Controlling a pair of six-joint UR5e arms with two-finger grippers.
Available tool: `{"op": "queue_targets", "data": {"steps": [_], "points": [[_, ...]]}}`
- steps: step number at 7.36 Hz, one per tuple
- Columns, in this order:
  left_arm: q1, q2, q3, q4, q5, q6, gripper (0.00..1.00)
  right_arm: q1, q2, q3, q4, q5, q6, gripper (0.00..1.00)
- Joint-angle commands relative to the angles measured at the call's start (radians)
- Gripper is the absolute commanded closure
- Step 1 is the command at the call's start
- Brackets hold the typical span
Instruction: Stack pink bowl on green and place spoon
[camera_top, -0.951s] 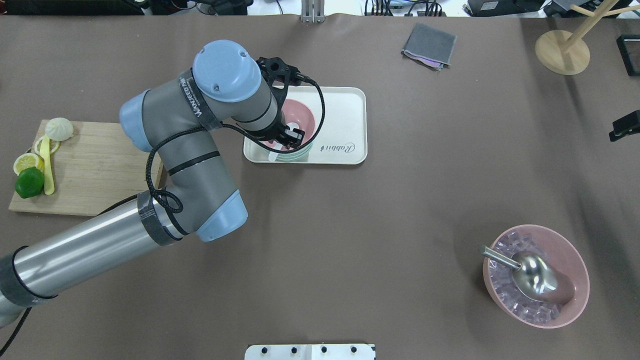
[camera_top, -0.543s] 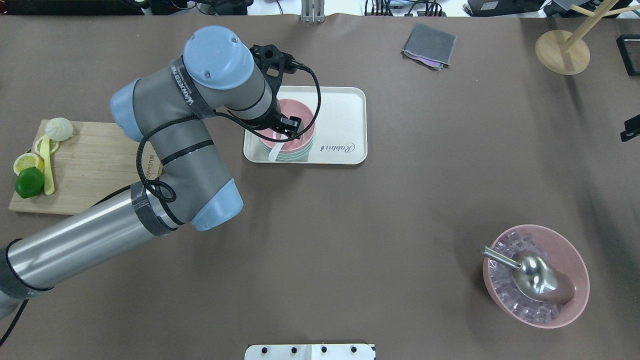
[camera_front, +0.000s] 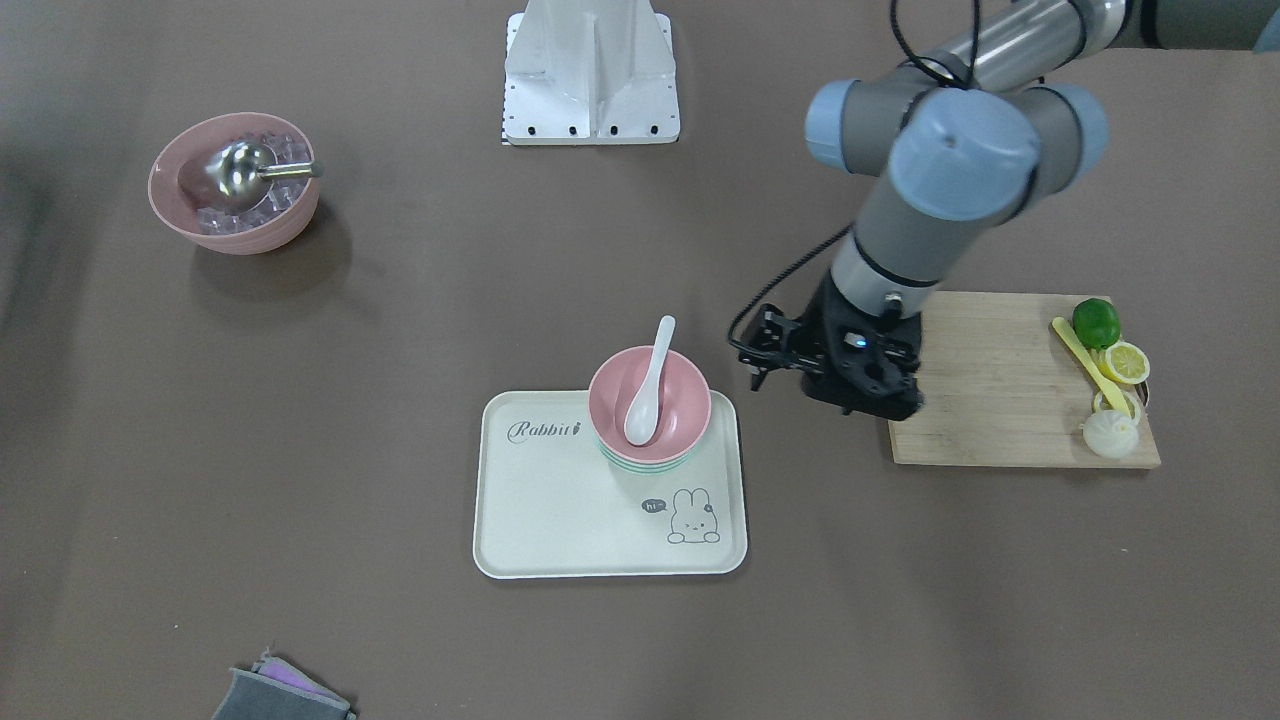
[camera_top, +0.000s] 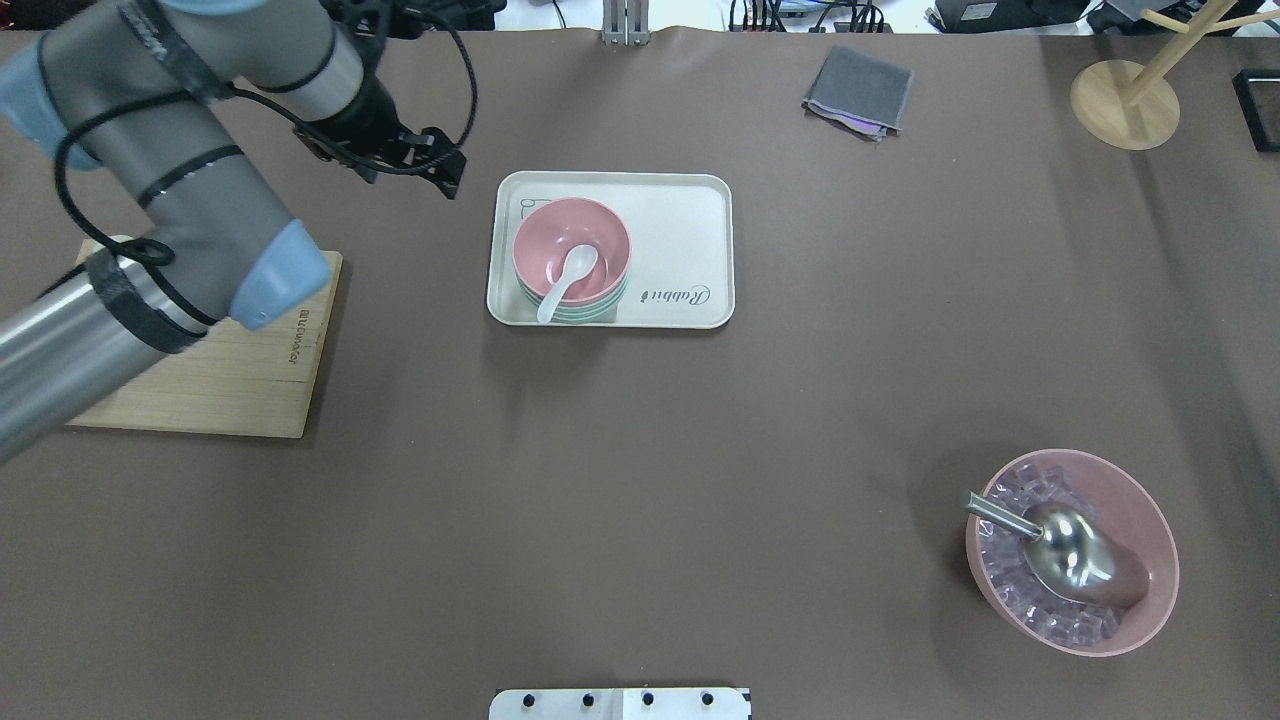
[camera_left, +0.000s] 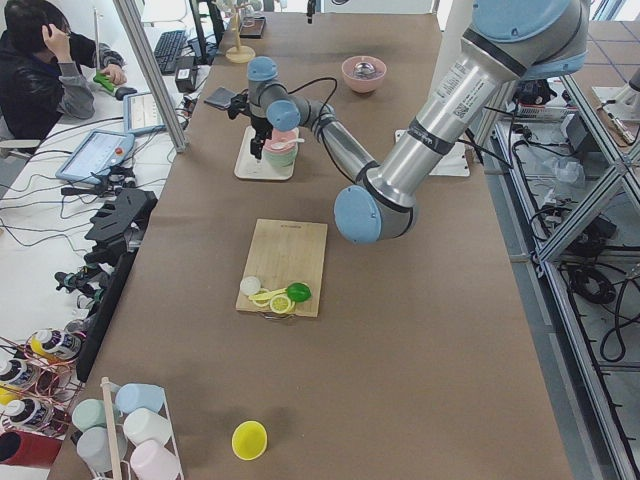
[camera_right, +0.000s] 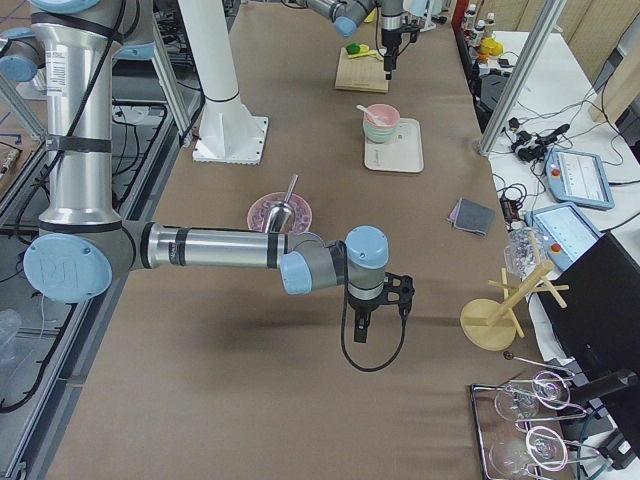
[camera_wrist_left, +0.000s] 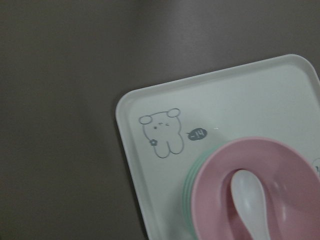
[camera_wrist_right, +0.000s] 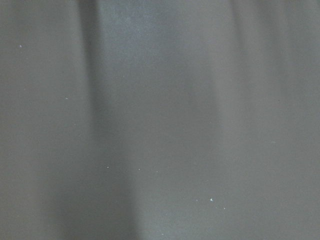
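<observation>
A brown mat covers the long table (camera_top: 700, 420). At its edges stand aluminium frames and desks crowded with cables and tablets, and a person (camera_left: 40, 70) sits at one of those desks. A cream tray (camera_top: 680, 230) printed with a rabbit lies on the far half of the mat. The pink bowl (camera_top: 545, 235) sits nested in the green bowl (camera_front: 648, 464) at the tray's end nearest my left arm. The spoon (camera_top: 572, 272) lies in the pink bowl with its scoop down at the centre and its handle leaning out over the rim toward my base.

My left gripper (camera_top: 440, 170) hangs above bare mat just beside that end of the tray, clear of the bowls. Its fingers look spread and hold nothing. My right gripper (camera_right: 362, 328) points down at the mat well away from the tray on the other side, and I cannot tell whether it is spread or pressed together.

A wooden board (camera_top: 230, 390) with a lime (camera_front: 1096, 322) and lemon slices lies beyond my left gripper from the tray. A larger pink bowl (camera_top: 1150, 540) of ice cubes holding a metal scoop (camera_top: 1070, 550) stands well apart from the tray, toward my right and nearer my base. A folded grey cloth (camera_top: 858, 90) lies near the far edge of the table, past the tray, and a wooden rack (camera_top: 1125, 100) stands further along that edge.
</observation>
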Motion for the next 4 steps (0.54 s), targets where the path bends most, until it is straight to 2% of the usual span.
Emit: {"op": "queue_targets", "data": {"steps": [1, 2, 3, 4], "points": [[-0.161, 0.083, 0.0, 0.085, -0.091, 0.206, 0.02, 0.044, -0.024, 0.022, -0.05, 0.031, -0.053, 0.0], [-0.2, 0.104, -0.003, 0.136, -0.095, 0.302, 0.02, 0.063, -0.027, 0.024, -0.082, 0.026, -0.16, 0.0], [-0.234, 0.137, -0.005, 0.141, -0.097, 0.366, 0.02, 0.088, -0.021, 0.032, -0.158, 0.017, -0.282, 0.0], [-0.264, 0.181, -0.017, 0.135, -0.138, 0.368, 0.02, 0.108, -0.015, 0.076, -0.256, -0.015, -0.343, 0.0]]}}
